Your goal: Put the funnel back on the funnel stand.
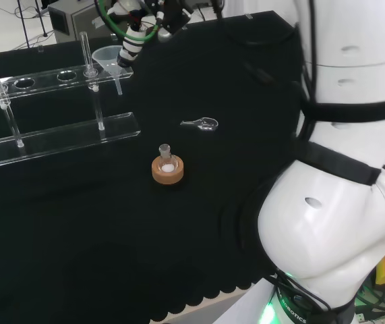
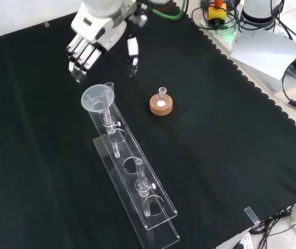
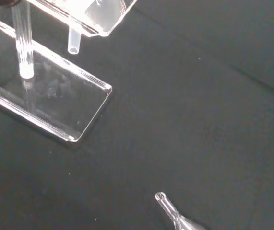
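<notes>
Fingers [image 2: 80,56] straight, released, holding nothing; black and white hand [image 2: 93,36] hovering just beyond clear plastic funnel [image 2: 97,97]. Funnel already seated in end hole of clear acrylic funnel stand [image 2: 137,181], stem [image 3: 73,42] hanging through rack top. Near to far in front view: stand, funnel, hand. Judged as release/retreat step: best to lift straight up and away, clear of funnel rim, avoiding cork ring with small flask [image 2: 161,104] to its right on black-cloth bench [image 2: 230,155].

One funnel [image 2: 97,97], one funnel stand [image 2: 137,184] (clear), one cork ring [image 2: 161,106]
</notes>
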Controlling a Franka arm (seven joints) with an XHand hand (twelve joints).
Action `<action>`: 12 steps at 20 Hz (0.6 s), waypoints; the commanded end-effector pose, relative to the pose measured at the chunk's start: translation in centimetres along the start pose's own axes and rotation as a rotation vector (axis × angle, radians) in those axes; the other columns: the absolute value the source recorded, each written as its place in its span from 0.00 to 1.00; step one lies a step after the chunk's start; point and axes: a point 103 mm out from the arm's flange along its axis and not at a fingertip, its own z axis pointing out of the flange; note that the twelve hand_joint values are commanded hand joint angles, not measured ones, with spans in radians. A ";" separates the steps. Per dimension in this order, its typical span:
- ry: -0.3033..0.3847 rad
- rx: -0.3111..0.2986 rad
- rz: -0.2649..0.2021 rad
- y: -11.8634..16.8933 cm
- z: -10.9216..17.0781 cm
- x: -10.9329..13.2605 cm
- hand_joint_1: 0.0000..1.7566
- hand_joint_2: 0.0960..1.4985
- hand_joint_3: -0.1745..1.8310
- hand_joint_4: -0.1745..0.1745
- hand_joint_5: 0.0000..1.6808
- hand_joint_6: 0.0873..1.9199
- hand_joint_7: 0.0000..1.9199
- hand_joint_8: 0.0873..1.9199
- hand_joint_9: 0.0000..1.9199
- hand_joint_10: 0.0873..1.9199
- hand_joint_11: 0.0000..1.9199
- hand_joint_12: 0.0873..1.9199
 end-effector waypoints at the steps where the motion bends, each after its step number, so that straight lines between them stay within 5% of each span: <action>1: 0.063 -0.107 0.109 -9.8 0.3 -0.6 0.33 0.42 0.24 0.32 0.10 0.00 0.00 0.24 0.07 0.37 0.01 0.77; 12: 0.108 -0.097 0.197 -18.0 3.2 0.1 0.33 0.43 0.24 0.32 0.12 0.00 0.01 0.30 0.10 0.37 0.03 0.77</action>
